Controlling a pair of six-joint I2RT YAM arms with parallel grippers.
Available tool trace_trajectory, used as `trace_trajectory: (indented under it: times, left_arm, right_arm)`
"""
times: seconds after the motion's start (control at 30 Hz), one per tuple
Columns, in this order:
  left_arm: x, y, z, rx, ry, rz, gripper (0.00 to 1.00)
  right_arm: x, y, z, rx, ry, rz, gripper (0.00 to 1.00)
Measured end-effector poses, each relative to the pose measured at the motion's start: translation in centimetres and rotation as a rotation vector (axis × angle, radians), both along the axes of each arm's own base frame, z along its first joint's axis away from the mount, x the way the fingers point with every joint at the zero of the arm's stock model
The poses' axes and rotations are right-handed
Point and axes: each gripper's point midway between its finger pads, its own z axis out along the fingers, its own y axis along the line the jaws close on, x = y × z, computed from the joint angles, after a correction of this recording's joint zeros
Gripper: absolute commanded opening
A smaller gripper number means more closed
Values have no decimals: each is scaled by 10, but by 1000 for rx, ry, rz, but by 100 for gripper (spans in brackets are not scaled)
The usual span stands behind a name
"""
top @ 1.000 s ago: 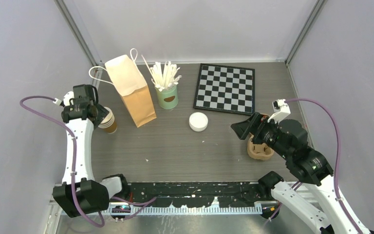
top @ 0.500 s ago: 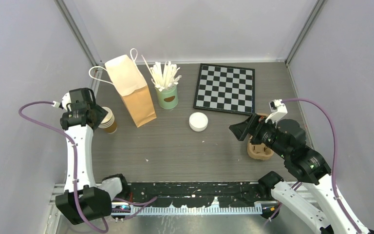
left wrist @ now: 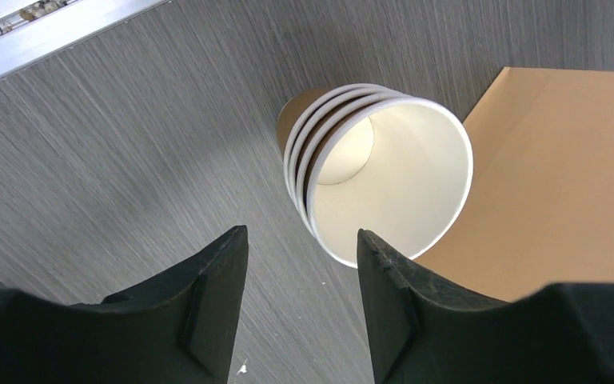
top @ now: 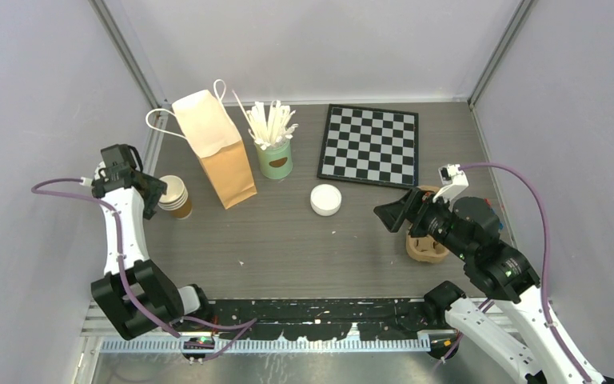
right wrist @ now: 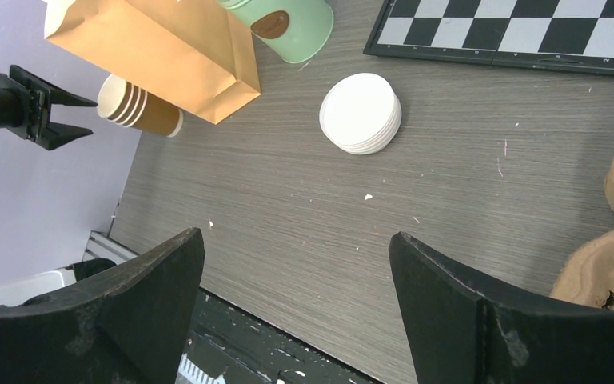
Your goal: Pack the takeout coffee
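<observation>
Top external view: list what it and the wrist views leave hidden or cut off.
- Pulp tray: its wells. The right arm covers most of it from above, and the frame edge cuts it off in the right wrist view.
- Paper bag: its inside. No view looks into it.
- Lid stack: the number of lids. The edges are too fine to count.

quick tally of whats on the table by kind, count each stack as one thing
cup stack: 1
lid stack: 1
bag: 1
can of sticks: 1
chessboard: 1
tray: 1
red and blue thing behind the right arm: 1
total: 7
</observation>
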Motion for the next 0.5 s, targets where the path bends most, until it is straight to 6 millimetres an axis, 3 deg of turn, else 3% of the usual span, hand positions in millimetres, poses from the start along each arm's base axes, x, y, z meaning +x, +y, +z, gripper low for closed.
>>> trace_trajectory:
  times: [0.5]
  left_arm:
    - [4,4,-18,-33,19,2,36]
  right_arm:
    - [5,2,-7,-18,-21,9,89]
